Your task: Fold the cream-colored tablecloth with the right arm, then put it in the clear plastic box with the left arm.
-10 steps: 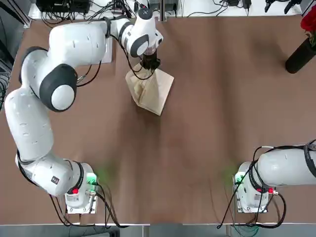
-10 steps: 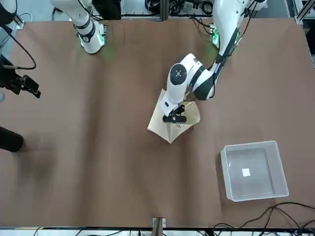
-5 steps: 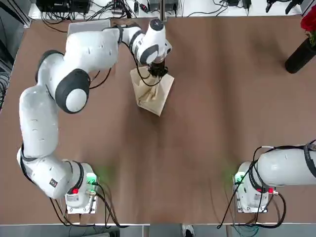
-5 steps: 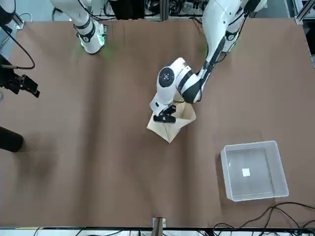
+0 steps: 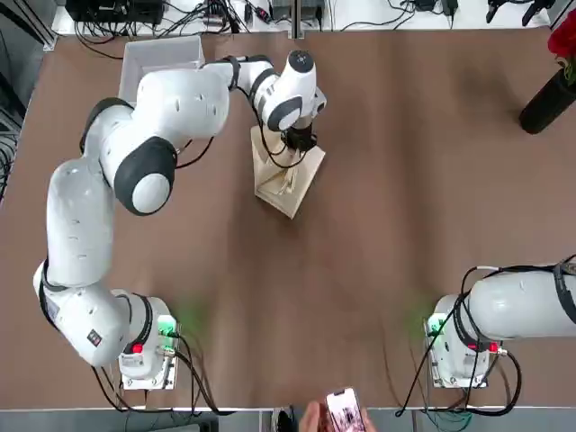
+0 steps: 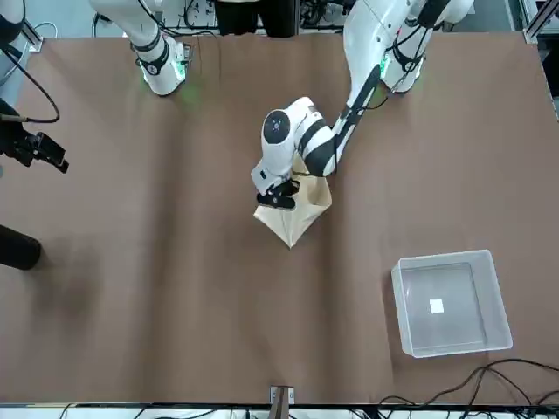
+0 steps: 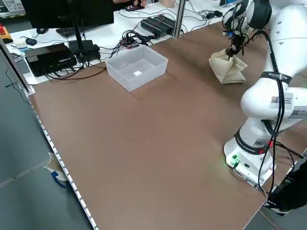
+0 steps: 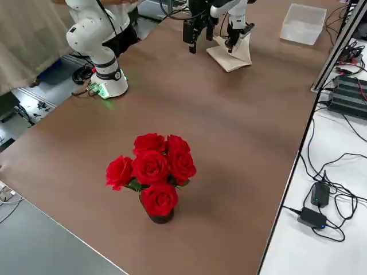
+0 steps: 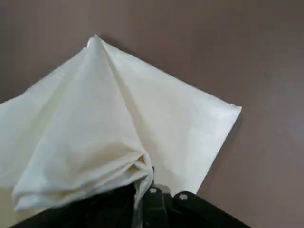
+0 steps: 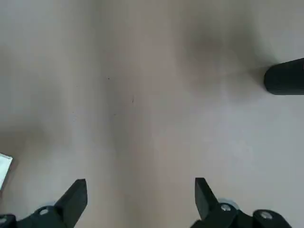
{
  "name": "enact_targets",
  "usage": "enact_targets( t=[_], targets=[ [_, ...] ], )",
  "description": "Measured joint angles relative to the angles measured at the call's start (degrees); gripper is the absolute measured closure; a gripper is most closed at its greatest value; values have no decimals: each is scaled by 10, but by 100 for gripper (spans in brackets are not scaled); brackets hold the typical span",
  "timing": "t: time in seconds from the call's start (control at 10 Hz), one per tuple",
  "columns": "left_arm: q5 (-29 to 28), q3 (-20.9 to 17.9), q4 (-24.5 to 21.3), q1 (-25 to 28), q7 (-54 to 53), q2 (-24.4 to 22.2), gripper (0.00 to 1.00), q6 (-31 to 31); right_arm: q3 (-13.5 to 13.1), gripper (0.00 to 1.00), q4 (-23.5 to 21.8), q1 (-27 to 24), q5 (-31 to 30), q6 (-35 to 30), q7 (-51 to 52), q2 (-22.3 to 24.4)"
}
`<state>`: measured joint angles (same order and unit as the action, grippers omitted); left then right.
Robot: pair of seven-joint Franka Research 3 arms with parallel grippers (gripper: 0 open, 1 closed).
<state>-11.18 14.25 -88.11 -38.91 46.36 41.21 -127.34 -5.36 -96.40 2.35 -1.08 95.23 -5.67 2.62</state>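
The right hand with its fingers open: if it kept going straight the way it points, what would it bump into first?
Probably just the bare brown table. The right hand points down at it with open fingers, and nothing lies between them in its wrist view.

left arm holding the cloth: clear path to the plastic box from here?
Probably yes. The left gripper is shut on the cream-colored tablecloth, and only bare table lies between it and the clear plastic box, which sits open-topped with just a label inside.
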Motion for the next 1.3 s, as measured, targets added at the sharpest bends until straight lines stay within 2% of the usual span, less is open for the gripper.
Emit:
enact_targets(
  t=[0.6,0.8,0.9,1.0,1.3],
  targets=[
    [-1,-20,12,-42,5,27,89,-36,-4,0,0,0,0,-1,1,0],
    [-1,-20,12,-49,9,31,81,-50,-4,0,0,0,0,-2,1,0],
    [-1,-20,12,-50,9,34,68,-61,-4,0,0,0,0,-2,1,0],
    [-1,-20,13,-52,10,35,51,-71,-5,0,0,0,0,-2,1,0],
    [-1,-18,27,-59,10,35,8,-76,-9,0,0,0,0,-2,8,0]
  ],
)
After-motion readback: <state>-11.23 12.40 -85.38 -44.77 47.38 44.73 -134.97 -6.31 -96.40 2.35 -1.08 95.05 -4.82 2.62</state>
